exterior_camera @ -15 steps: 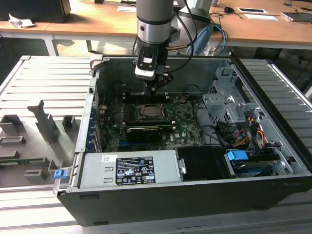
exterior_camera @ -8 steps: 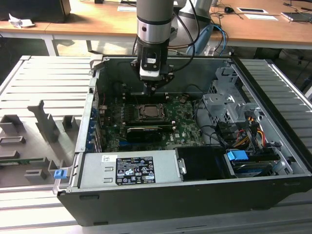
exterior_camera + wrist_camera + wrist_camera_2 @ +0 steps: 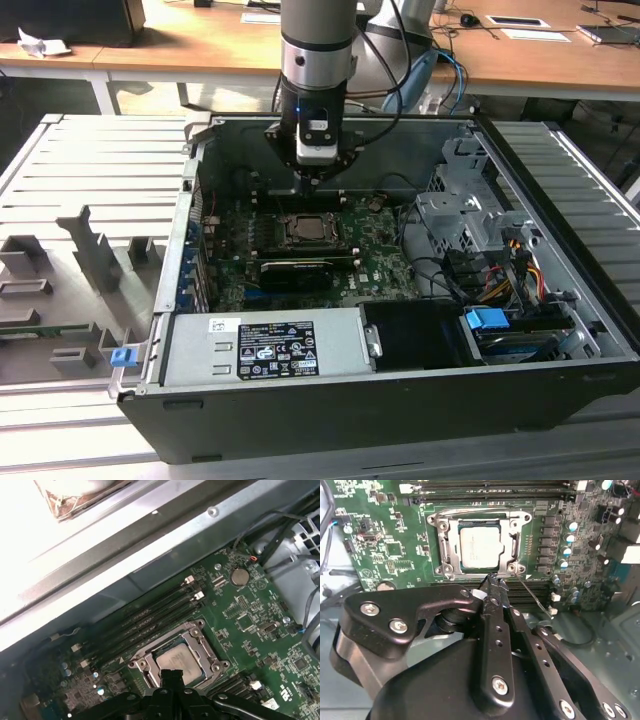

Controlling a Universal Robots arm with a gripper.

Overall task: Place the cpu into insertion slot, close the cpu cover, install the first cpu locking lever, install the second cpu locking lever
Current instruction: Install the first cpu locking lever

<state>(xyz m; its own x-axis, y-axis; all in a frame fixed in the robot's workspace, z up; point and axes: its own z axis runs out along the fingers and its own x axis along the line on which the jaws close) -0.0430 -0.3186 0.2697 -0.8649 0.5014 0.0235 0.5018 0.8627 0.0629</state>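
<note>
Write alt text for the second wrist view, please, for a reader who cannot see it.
The cpu sits in the insertion slot on a green circuit board, with the cpu cover closed over its edges. The shut black gripper has its tip at the cover's edge, next to a thin metal lever that sticks out at an angle.

The arm (image 3: 318, 40) is a chunky silver-grey tube with a black band, a little blue light (image 3: 300, 110) on the wrist and a pale block (image 3: 316, 140) under it. Black and blue cables (image 3: 450, 65) trail behind. The gripper (image 3: 492, 582) is matte black linkage plates, silver screw heads and rows of small holes.
</note>
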